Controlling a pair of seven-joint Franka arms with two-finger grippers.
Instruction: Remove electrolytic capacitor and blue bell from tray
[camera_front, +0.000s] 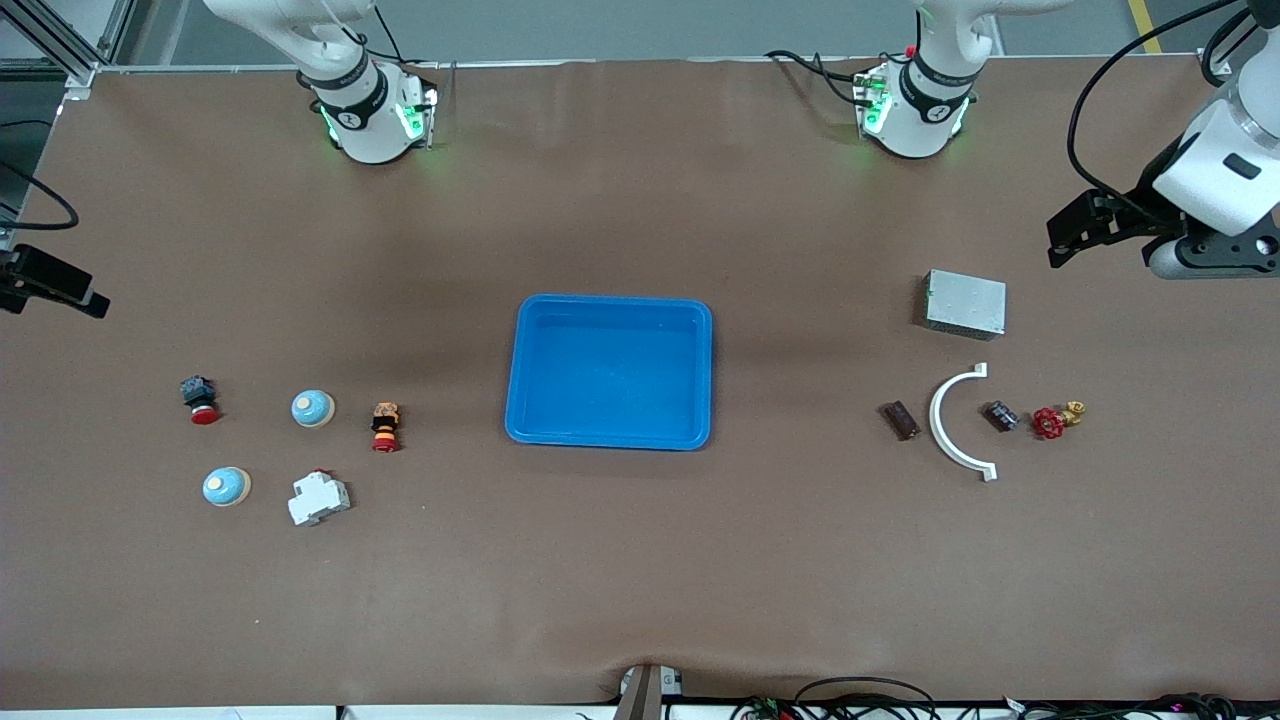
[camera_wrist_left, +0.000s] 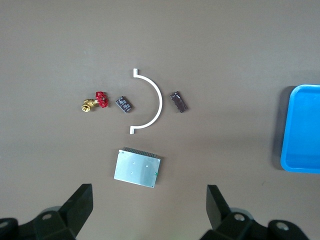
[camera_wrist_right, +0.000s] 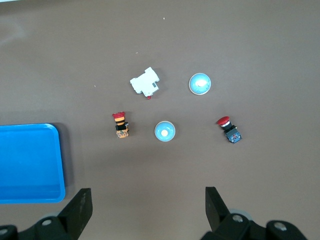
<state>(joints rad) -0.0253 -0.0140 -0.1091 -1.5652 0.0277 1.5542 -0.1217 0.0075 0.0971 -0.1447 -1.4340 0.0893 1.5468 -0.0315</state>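
Note:
Two light blue dome bells sit toward the right arm's end of the table, one (camera_front: 313, 408) (camera_wrist_right: 164, 131) beside an orange-and-red push button, the other (camera_front: 226, 486) (camera_wrist_right: 200, 83) nearer the front camera. Toward the left arm's end lie a small black capacitor (camera_front: 1001, 415) (camera_wrist_left: 124, 104) and a darker brown one (camera_front: 900, 420) (camera_wrist_left: 178, 102), on either side of a white arc. A blue tray (camera_front: 610, 305) lies mid-table with nothing in it. My left gripper (camera_front: 1064, 243) (camera_wrist_left: 148, 200) hangs open above the table near a metal box. My right gripper (camera_front: 70, 290) (camera_wrist_right: 148, 202) hangs open over bare table at its own end.
A silver metal box (camera_front: 965, 303), a white arc (camera_front: 950, 420) and a red-handled brass valve (camera_front: 1055, 420) lie by the capacitors. Two red push buttons (camera_front: 200, 398) (camera_front: 385, 426) and a white breaker (camera_front: 318, 497) lie among the bells.

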